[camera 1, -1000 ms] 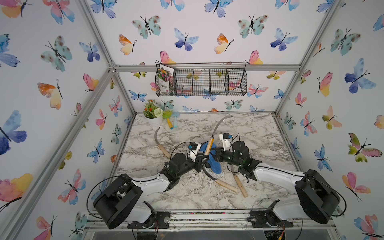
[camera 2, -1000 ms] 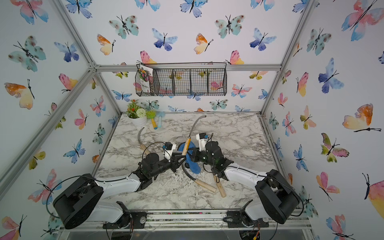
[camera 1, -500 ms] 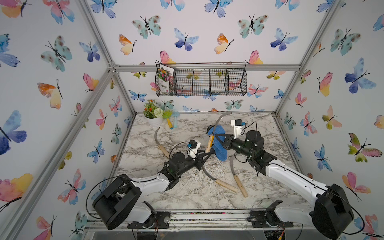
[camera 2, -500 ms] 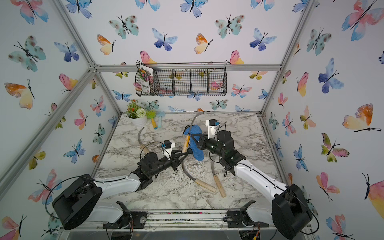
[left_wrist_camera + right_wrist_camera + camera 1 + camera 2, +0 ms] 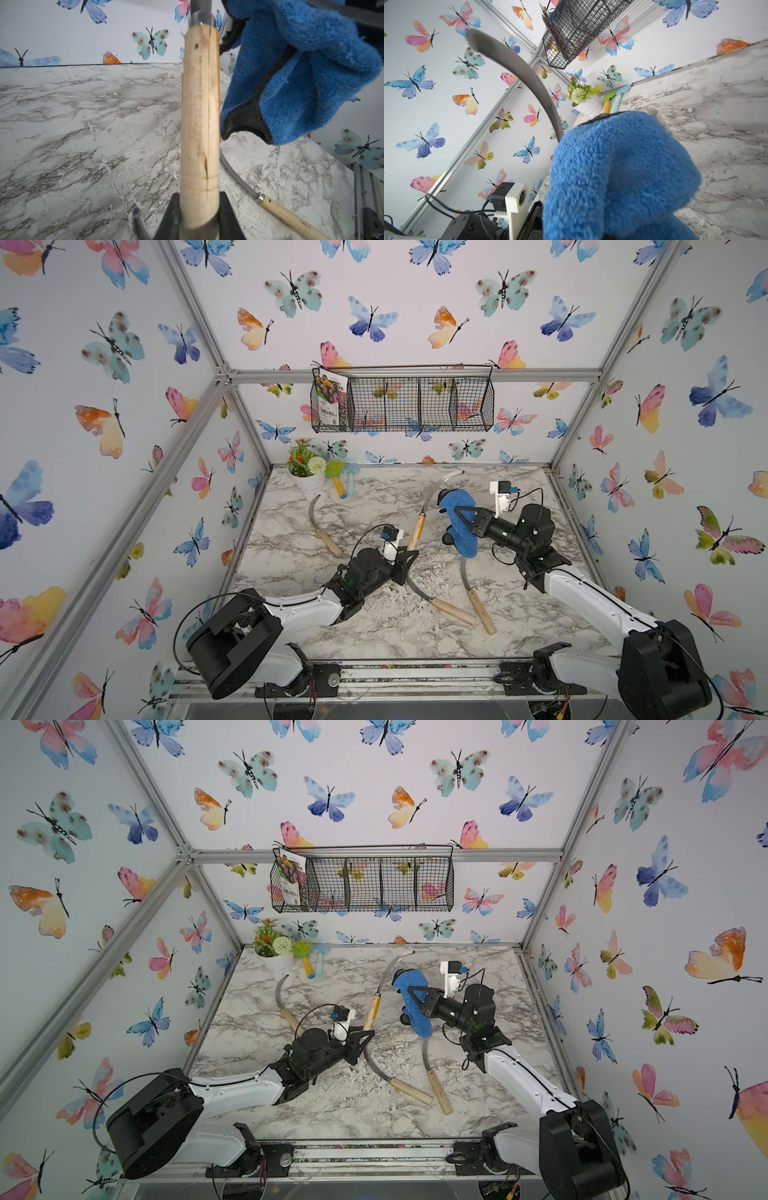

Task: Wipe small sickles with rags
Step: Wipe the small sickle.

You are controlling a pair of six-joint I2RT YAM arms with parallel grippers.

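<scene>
The left gripper (image 5: pixel 408 558) is closed tight on the pale handle of a small sickle (image 5: pixel 417 531), blade lifted off the marble table (image 5: pixel 374 630) — just beside that blade the right gripper (image 5: pixel 460 515) pinches the blue rag (image 5: pixel 456 499), clear of the table. Three other sickles (image 5: pixel 451 611) lie flat on it, untouched.

The left arm (image 5: pixel 299 610) and right arm (image 5: pixel 590 601) both show smooth white shells, bulky black round joints, tapered black jaws and, just behind those jaws, boxy white camera blocks (image 5: pixel 500 495).
</scene>
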